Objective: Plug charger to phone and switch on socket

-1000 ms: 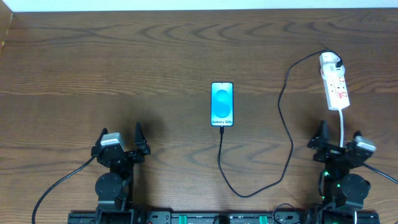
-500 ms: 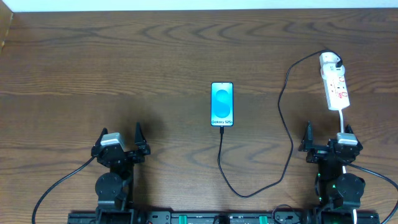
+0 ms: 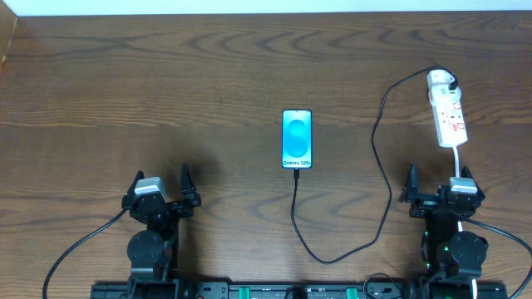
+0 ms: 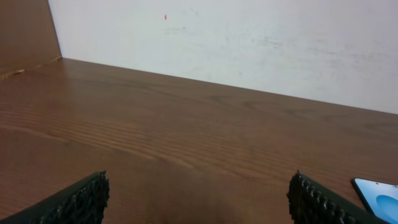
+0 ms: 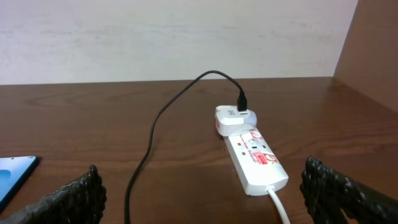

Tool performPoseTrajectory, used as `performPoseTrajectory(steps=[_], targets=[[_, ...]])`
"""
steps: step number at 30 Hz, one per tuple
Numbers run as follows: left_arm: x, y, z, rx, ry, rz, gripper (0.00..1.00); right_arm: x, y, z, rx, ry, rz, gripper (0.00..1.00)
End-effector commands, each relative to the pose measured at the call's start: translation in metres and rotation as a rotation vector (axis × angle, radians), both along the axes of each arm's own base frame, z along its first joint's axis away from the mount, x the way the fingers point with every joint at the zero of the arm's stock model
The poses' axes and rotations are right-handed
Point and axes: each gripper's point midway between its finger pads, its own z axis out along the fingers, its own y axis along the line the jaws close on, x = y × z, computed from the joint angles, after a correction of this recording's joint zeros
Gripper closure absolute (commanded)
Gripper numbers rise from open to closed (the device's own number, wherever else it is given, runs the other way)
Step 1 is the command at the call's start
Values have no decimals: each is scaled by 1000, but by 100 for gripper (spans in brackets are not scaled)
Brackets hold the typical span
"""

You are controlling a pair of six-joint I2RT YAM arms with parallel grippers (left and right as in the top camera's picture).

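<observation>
left gripper and right gripper sit wide and empty at the frame's bottom; the thin black charger cable meets the slim blue-screened phone at centre, so the right arm should likely stay back from the red-marked switch on the white elongated power strip, upper right.

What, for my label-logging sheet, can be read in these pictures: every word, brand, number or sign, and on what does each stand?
"Galaxy S25+": on the slim black-edged smartphone, in the white band at the near end of its bright blue screen.
Red markings on the white elongated power strip: too small and blurred to read in either view.
No other text shows.
</observation>
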Motion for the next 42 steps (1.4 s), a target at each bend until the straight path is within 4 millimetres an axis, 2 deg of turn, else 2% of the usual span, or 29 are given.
performPoseTrajectory(steps=[1, 9, 42], targets=[[-1, 2, -18, 16, 49, 9, 8, 0, 2, 0, -15, -3, 8, 1], [-1, 2, -18, 16, 49, 9, 8, 1, 16, 1, -15, -3, 67, 1], [-1, 2, -18, 16, 49, 9, 8, 1, 16, 0, -15, -3, 67, 1]])
